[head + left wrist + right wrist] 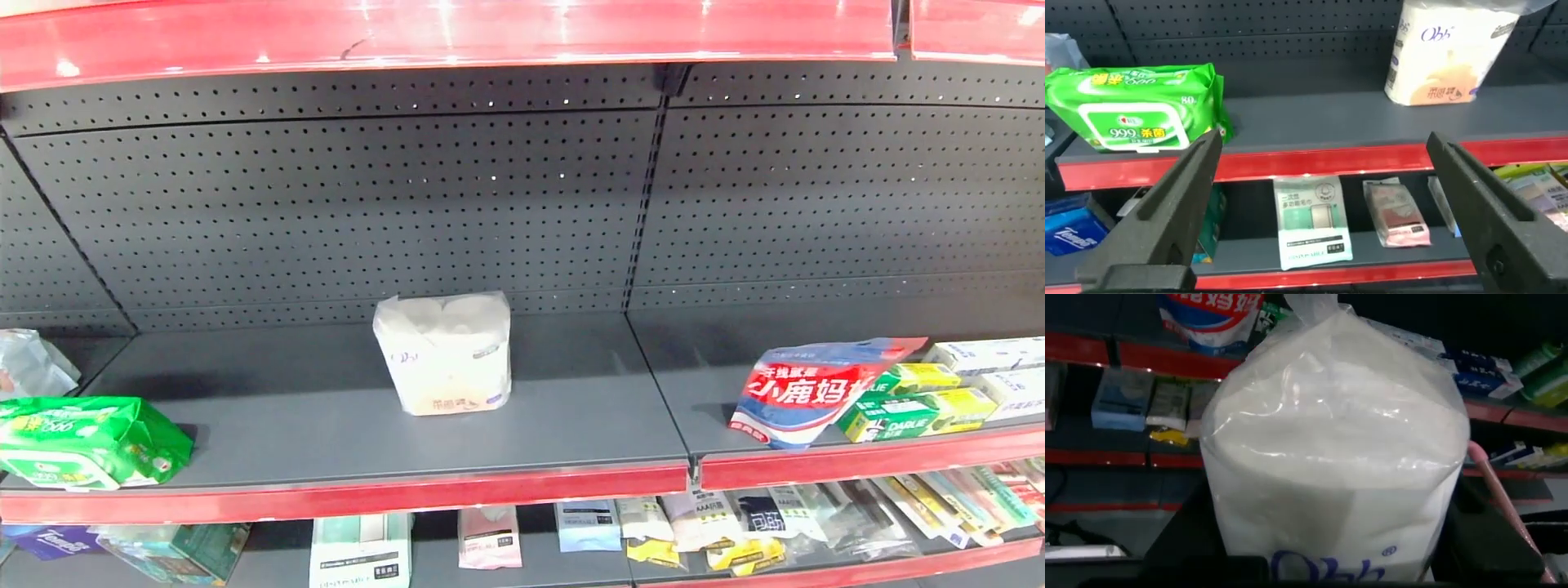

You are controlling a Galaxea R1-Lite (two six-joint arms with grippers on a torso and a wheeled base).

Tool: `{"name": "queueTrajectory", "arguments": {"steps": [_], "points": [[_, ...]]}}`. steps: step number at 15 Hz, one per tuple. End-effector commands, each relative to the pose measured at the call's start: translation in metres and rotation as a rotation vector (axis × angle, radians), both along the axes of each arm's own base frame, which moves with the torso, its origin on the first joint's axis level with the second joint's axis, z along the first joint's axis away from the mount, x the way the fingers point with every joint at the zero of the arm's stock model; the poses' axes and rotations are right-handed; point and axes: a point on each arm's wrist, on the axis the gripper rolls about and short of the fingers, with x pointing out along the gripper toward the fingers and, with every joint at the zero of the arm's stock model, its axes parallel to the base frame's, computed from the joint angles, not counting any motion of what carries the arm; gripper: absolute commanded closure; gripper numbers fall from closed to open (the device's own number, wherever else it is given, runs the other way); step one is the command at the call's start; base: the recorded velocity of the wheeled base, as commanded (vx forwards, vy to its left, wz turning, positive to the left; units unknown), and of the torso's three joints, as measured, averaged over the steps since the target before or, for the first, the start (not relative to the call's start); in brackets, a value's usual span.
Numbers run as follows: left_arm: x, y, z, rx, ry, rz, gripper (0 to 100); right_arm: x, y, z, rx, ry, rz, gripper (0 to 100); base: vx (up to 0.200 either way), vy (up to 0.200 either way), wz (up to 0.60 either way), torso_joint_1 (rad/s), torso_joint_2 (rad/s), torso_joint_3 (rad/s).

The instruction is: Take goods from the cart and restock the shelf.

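The grey metal shelf with a red front lip spans the head view. At its middle stands a white plastic-wrapped pack of paper rolls, upright. It is well apart from a green soft pack of wet wipes at the left end and from a red, white and blue pouch beside green-and-yellow boxes on the right. A second white plastic-wrapped roll pack sits clamped in the right gripper — dark fingers flank both its sides. The left gripper is spread wide and holds nothing — it hangs before the red lip, between wipes and rolls.
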Motion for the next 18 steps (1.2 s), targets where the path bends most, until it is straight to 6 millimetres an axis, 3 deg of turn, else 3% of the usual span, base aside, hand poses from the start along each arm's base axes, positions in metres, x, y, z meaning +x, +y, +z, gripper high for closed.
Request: {"name": "queueTrajectory", "arguments": {"steps": [1, 9, 11, 13, 15, 16, 17, 18], "points": [[0.002, 0.000, 0.001, 0.002, 0.030, -0.005, 0, -0.010, -0.001, -0.014, 0.004, -0.092, -0.005, 100, 0.000, 0.000, 0.00, 0.000, 0.00, 0.000], [0.002, -0.001, 0.001, 0.061, 0.022, 0.008, 0, -0.007, -0.003, -0.002, 0.090, -0.246, -0.114, 100, 0.000, 0.000, 0.00, 0.000, 0.00, 0.000], [0.004, -0.001, 0.002, 0.063, 0.047, -0.004, 0, -0.015, -0.004, -0.006, 0.092, -0.271, -0.107, 100, 0.000, 0.000, 0.00, 0.000, 0.00, 0.000], [0.004, 0.000, 0.002, 0.068, 0.045, -0.050, 0, -0.012, -0.004, -0.024, 0.091, -0.236, -0.118, 100, 0.000, 0.000, 0.00, 0.000, 0.00, 0.000], [0.004, -0.001, 0.002, 0.066, 0.048, -0.061, 0, -0.011, -0.004, -0.026, 0.088, -0.224, -0.124, 100, 0.000, 0.000, 0.00, 0.000, 0.00, 0.000], [0.003, -0.001, 0.008, 0.068, 0.034, -0.068, 0, -0.010, -0.004, -0.026, 0.088, -0.223, -0.126, 100, 0.000, 0.000, 0.00, 0.000, 0.00, 0.000], [0.031, -0.001, 0.093, 0.009, 0.094, -0.049, 0, -0.009, -0.004, -0.026, 0.085, -0.212, -0.125, 100, 0.000, 0.000, 0.00, 0.000, 0.00, 0.000], [0.033, -0.001, 0.096, -0.002, 0.101, -0.044, 0, -0.009, -0.004, -0.026, 0.085, -0.212, -0.123, 100, 0.000, 0.000, 0.00, 0.000, 0.00, 0.000]]}}
